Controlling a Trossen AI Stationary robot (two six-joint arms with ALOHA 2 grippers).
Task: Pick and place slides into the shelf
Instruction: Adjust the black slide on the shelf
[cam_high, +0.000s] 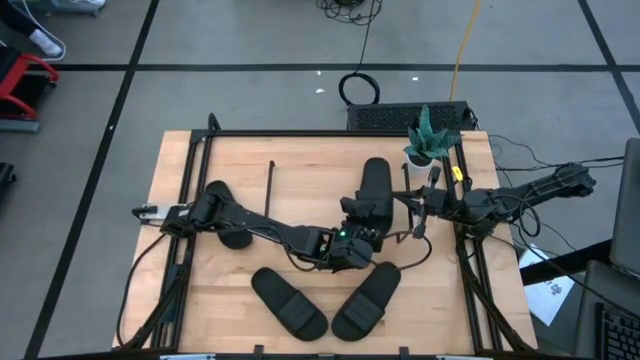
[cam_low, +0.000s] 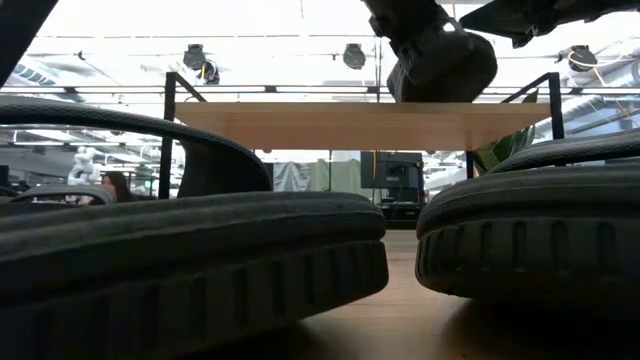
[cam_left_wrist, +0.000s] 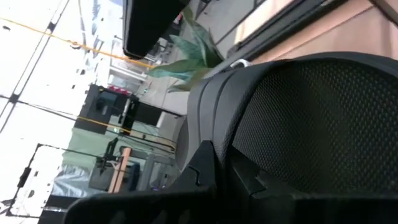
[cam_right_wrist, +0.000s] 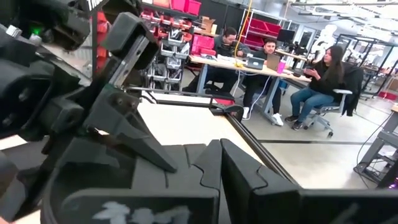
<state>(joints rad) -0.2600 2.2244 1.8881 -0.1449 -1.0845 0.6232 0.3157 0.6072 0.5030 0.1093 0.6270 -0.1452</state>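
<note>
My left gripper is shut on a black slide at mid-table. The slide reaches toward the far edge, over the shelf. The shelf's light plank top and thin black side frames show in the low and high views. Two more slides lie sole-down near the front edge and fill the low view. A third dark slide lies mostly hidden under the left arm. My right gripper is shut and hangs at the right, just beside the held slide, touching nothing. My left gripper holds the slide by its near end. Its fingers come about level from the near left and lie along the slide, closed on a thick edge; which part that is I cannot tell. Whether the slide's far part touches the plank I cannot tell.
A potted plant stands at the table's far right corner, close to the right arm. Cables trail over the right edge. Black rails frame the tabletop. People sit at desks in the room beyond.
</note>
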